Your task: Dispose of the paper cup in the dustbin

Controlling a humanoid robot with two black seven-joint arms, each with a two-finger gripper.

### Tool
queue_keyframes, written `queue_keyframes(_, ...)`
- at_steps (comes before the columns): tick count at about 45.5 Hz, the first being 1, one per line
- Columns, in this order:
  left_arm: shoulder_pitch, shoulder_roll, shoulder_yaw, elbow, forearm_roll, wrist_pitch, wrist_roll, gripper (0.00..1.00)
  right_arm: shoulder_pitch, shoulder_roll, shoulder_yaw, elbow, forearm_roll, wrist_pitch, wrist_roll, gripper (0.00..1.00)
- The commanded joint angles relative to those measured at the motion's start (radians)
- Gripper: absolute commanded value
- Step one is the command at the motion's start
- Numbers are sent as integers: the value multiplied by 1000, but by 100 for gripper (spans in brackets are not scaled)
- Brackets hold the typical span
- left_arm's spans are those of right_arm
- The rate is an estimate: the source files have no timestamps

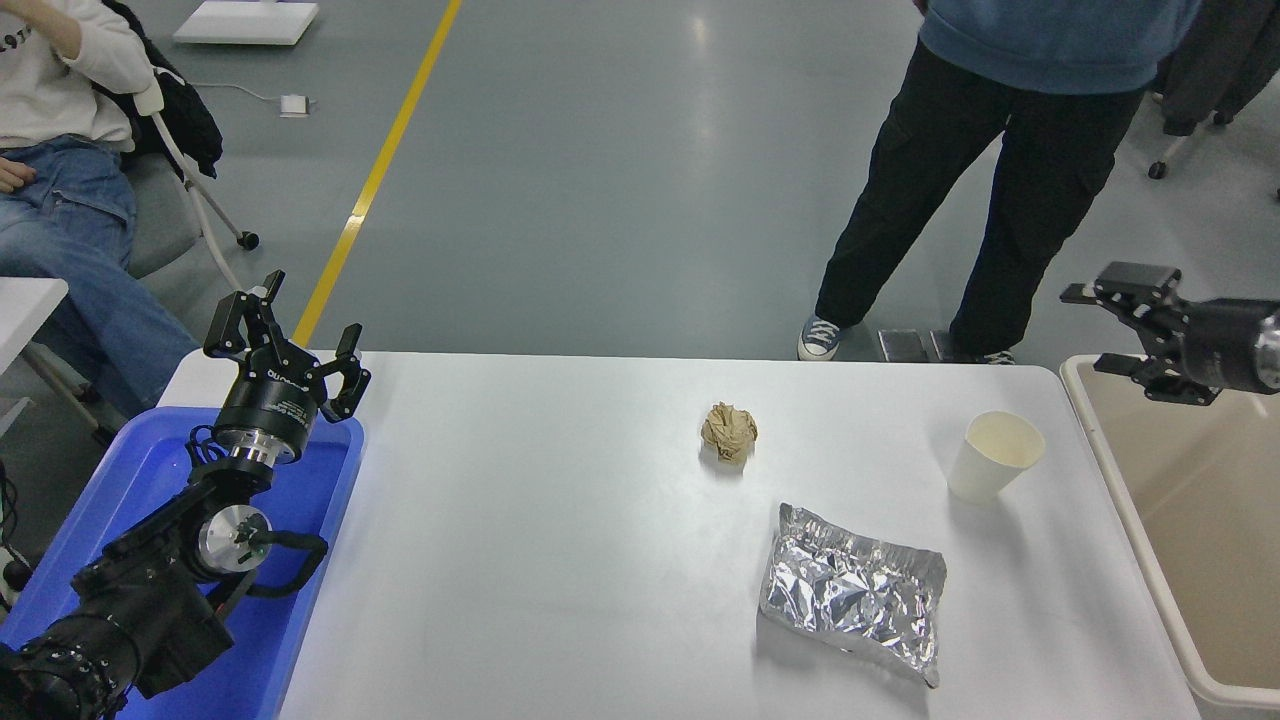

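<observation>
The cream-white paper cup [993, 456] stands upright on the white table [560, 560] near its right side. The beige dustbin [1190, 520] stands off the table's right edge, its inside bare where it shows. My right gripper [1105, 330] is open and empty, up at the right edge above the bin's far corner, to the upper right of the cup and apart from it. My left gripper [290, 345] is open and parked at the lower left above the blue tray.
A crumpled brown paper ball [729, 432] lies mid-table. A crinkled silver foil bag [853, 592] lies in front of the cup. A blue tray [150, 500] sits at the left edge. A person [1000, 170] stands at the far side; another sits at the upper left [60, 150].
</observation>
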Motion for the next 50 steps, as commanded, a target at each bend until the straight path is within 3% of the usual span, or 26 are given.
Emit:
queue_keyframes(1,0,0,0,0,0,0,0,100,9,76,-123,-2,-76,-40,37,99)
queue_keyframes(6,0,0,0,0,0,0,0,100,3,97,-140,-4,-110,-57,46,99)
queue_keyframes(18,0,0,0,0,0,0,0,100,-26,111,-193,0,-276,-261,90,99)
queue_keyframes(31,0,0,0,0,0,0,0,100,-57,107,-284,-5,-342,-382,138,99)
queue_keyframes(50,0,0,0,0,0,0,0,100,-120,107,-324,-13,-368,-477,149,99)
